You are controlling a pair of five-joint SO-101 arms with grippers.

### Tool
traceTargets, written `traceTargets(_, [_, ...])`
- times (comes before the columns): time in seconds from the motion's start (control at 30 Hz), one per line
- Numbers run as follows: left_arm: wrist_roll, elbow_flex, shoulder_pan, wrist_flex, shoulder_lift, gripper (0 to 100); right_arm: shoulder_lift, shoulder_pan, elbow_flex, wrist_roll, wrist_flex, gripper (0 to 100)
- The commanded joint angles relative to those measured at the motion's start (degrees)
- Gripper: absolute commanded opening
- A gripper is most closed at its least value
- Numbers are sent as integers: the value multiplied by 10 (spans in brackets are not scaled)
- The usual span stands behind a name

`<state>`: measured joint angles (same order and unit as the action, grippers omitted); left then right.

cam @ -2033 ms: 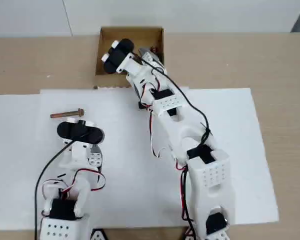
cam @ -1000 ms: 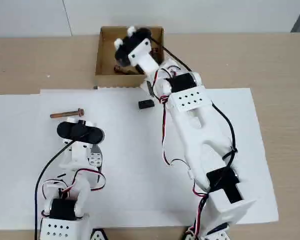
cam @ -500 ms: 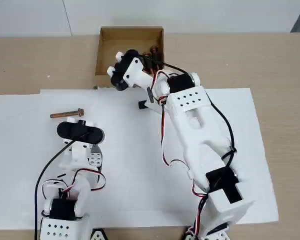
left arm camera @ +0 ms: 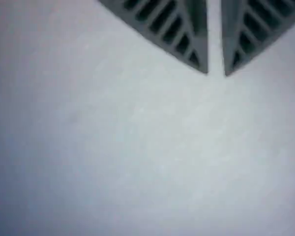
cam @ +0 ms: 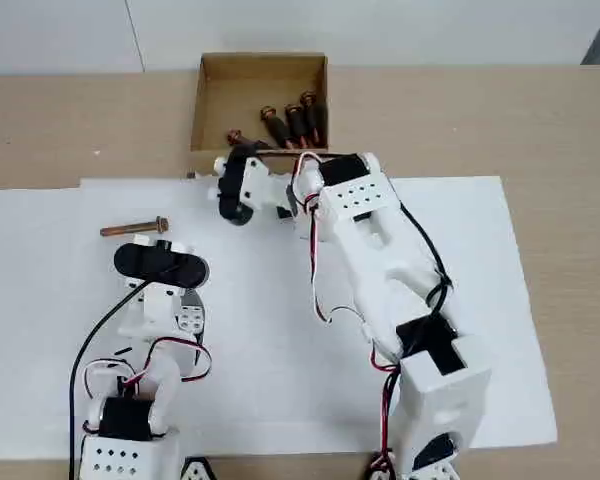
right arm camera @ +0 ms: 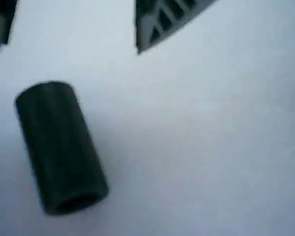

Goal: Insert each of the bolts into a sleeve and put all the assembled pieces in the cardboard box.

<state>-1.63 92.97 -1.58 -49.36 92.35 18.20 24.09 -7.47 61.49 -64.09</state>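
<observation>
Right gripper (right arm camera: 66, 49) spread wide over the sleeve (right arm camera: 61, 147); I'd straddle its sides squarely before closing.

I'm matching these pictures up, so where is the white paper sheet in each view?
High view: the white paper sheet is the wide rectangle beside the cardboard box.
Left wrist view: the pale surface beneath the left hand.
Right wrist view: the surface beneath the black sleeve and right hand.
Shared landmark: the right hand, near the box from above.
</observation>
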Motion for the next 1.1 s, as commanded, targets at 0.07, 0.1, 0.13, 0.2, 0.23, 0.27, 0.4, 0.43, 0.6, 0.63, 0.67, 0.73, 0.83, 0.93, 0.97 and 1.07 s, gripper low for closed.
traceTargets(0.07, [3, -2, 1, 1, 4, 6, 8, 11, -28, 52, 40, 164])
traceTargets(0.1, [3, -2, 1, 1, 4, 6, 13, 13, -28, 56, 46, 164])
traceTargets(0.13, [3, -2, 1, 1, 4, 6, 16, 13, -28, 62, 53, 164])
traceTargets(0.2, [3, -2, 1, 1, 4, 6, 22, 15, -28, 75, 65, 164])
traceTargets(0.23, [3, -2, 1, 1, 4, 6, 26, 15, -28, 81, 71, 164])
traceTargets(0.27, [3, -2, 1, 1, 4, 6, 31, 16, -28, 86, 77, 164])
traceTargets(0.4, [3, -2, 1, 1, 4, 6, 52, 16, -28, 105, 103, 164])
traceTargets(0.43, [3, -2, 1, 1, 4, 6, 58, 16, -28, 109, 109, 164])
traceTargets(0.6, [3, -2, 1, 1, 4, 6, 81, 16, -28, 113, 121, 163])
traceTargets(0.63, [3, -2, 1, 1, 4, 6, 87, 16, -28, 113, 125, 162])
traceTargets(0.67, [3, -2, 1, 1, 4, 6, 92, 16, -28, 113, 130, 162])
traceTargets(0.73, [3, -2, 1, 1, 4, 6, 102, 16, -29, 113, 136, 161])
traceTargets(0.83, [3, -2, 1, 1, 4, 6, 114, 17, -29, 113, 136, 154])
traceTargets(0.93, [3, -2, 1, 1, 4, 6, 120, 17, -29, 113, 136, 82])
traceTargets(0.97, [3, -2, 1, 1, 4, 6, 121, 18, -29, 113, 136, 52])
traceTargets(1.07, [3, -2, 1, 1, 4, 6, 121, 25, -29, 113, 131, 2])
